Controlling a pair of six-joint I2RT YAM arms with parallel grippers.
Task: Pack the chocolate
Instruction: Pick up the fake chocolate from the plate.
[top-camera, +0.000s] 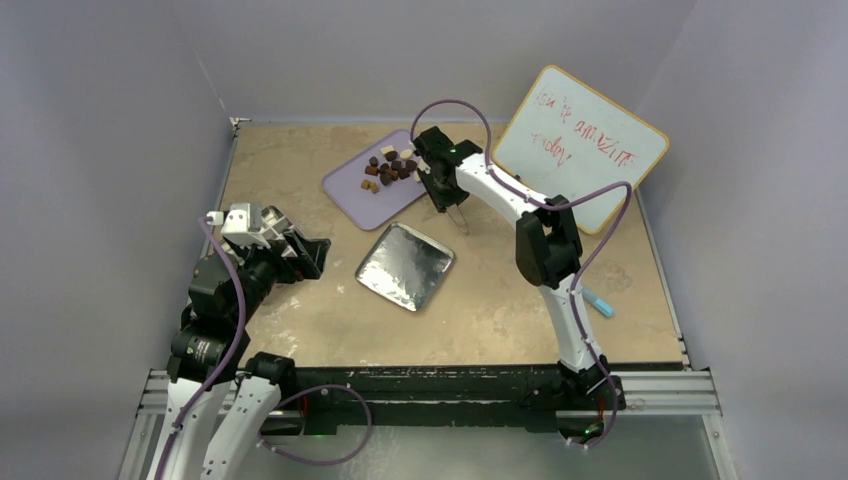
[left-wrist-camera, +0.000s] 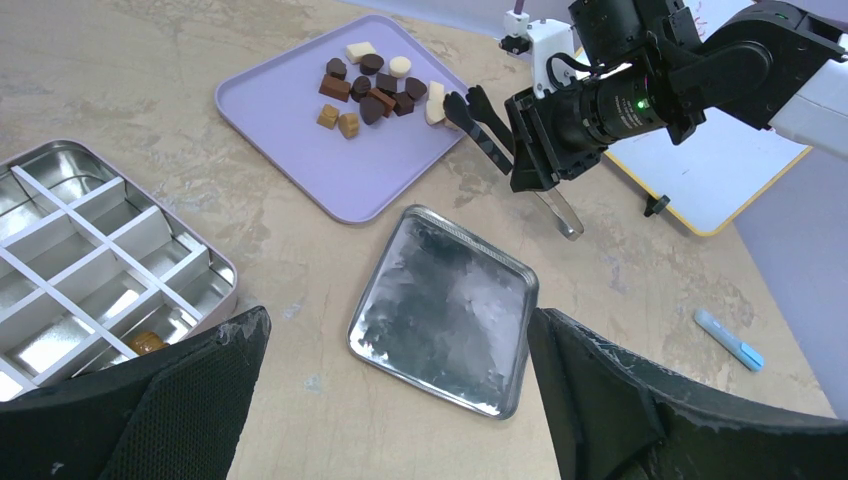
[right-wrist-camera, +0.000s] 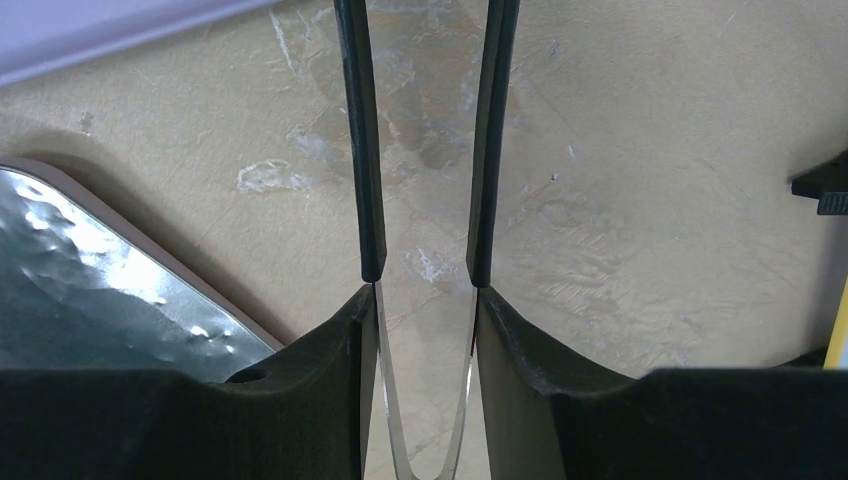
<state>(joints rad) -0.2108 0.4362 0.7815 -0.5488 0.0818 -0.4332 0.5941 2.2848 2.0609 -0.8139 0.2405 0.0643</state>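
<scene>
- Judging the chocolate (left-wrist-camera: 375, 85): tiny, light, rigid lumps, smooth and probably quick to skid or scuff. Best pinched across opposite sides, one at a time.
- Location: clustered at the far end of the lilac tray (left-wrist-camera: 290, 160). One caramel piece (left-wrist-camera: 147, 342) sits in the divided tin (left-wrist-camera: 222, 268).
- Right gripper (right-wrist-camera: 420, 330): jaws clenched on tweezers (right-wrist-camera: 362, 150), whose tips stand apart and empty at the lilac tray's edge.
- Left gripper (top-camera: 308, 257): jaws spread wide, holding nothing.

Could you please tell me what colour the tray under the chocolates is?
Lilac; the tray shows best in the left wrist view.
</scene>
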